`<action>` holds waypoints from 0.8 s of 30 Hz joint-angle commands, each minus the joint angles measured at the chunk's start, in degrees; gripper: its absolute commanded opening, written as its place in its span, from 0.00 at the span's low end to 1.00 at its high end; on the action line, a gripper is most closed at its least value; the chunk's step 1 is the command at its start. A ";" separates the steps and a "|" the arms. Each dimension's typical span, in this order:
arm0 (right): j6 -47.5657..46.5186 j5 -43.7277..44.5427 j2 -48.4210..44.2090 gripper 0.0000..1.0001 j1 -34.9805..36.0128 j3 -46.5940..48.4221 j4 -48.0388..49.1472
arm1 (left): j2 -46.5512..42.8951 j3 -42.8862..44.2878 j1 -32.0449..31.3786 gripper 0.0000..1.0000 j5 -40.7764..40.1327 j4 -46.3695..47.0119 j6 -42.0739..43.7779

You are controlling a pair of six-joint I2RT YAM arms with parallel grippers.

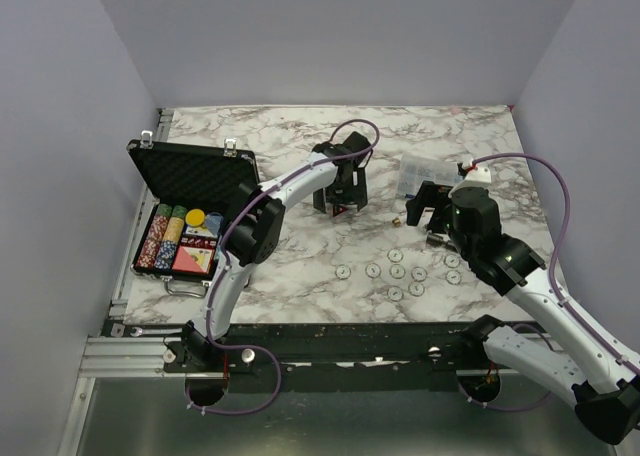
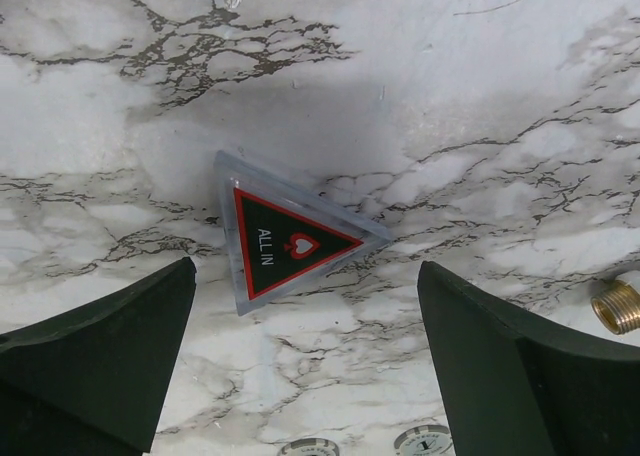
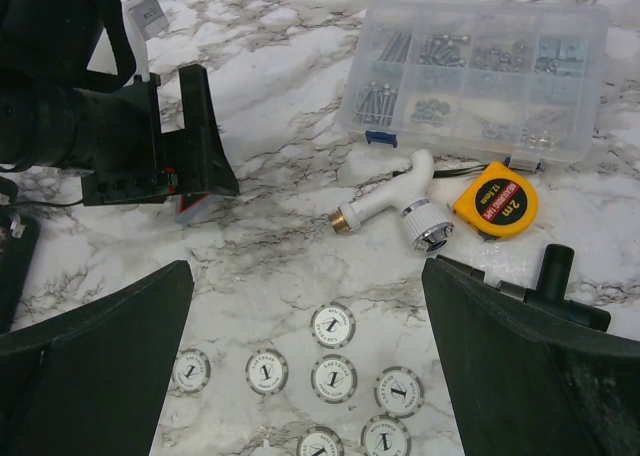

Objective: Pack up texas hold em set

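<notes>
Right of the open black hinged rectangular case (image 1: 195, 172), mid-table: one clear triangular "ALL IN" marker (image 2: 285, 241) flat on the marble table (image 1: 290, 134), below the left gripper (image 2: 305, 268), fingers spread wide, clasping nothing. Farther right of the case: at least nine small white round chips (image 1: 397, 272) lying loose, under the right gripper (image 3: 307, 266), likewise agape and empty. Inside the case: four rows of coloured poker chips (image 1: 165, 238), one red card box (image 1: 192, 260). On its raised lid: two silver latches (image 1: 230, 147).

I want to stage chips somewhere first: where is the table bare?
Bare marble lies along the far edge, between the black case and the left hand. Crowded: white chips near the right hand, with the screw box, tap fitting and tape measure beyond it.
</notes>
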 commanded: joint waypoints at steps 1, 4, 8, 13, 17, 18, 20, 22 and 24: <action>0.13 1.19 0.10 1.00 0.12 -0.57 -0.88 | 2.41 5.02 0.16 0.92 -0.76 -4.40 -0.44; 0.28 1.18 0.16 1.00 0.12 -0.62 -0.80 | 3.88 7.68 0.16 0.91 -0.16 -6.11 -0.58; 0.17 1.15 0.19 1.00 0.11 -0.65 -0.80 | 6.20 12.02 0.24 0.90 1.07 -9.51 -0.68; 0.59 0.69 1.14 1.00 0.12 -0.64 -0.36 | 4.29 8.54 0.24 0.90 3.41 -7.00 0.61; 1.88 -0.89 3.34 1.00 0.12 0.24 0.61 | 1.53 3.08 0.33 0.89 8.73 -2.79 1.95; 2.24 -2.04 4.29 1.00 0.12 0.60 1.03 | 0.58 1.11 0.33 0.89 9.71 -1.46 2.17; 3.58 -3.56 6.31 1.00 0.02 1.65 1.67 | -2.22 -3.33 0.33 0.89 12.05 2.29 2.79; 4.94 -4.26 8.20 1.00 0.02 2.21 2.77 | -6.45 -9.01 0.46 0.89 13.17 6.97 3.23; 5.57 -4.94 9.91 1.00 0.03 2.09 5.38 | -11.92 -14.44 0.89 0.90 13.07 10.56 3.79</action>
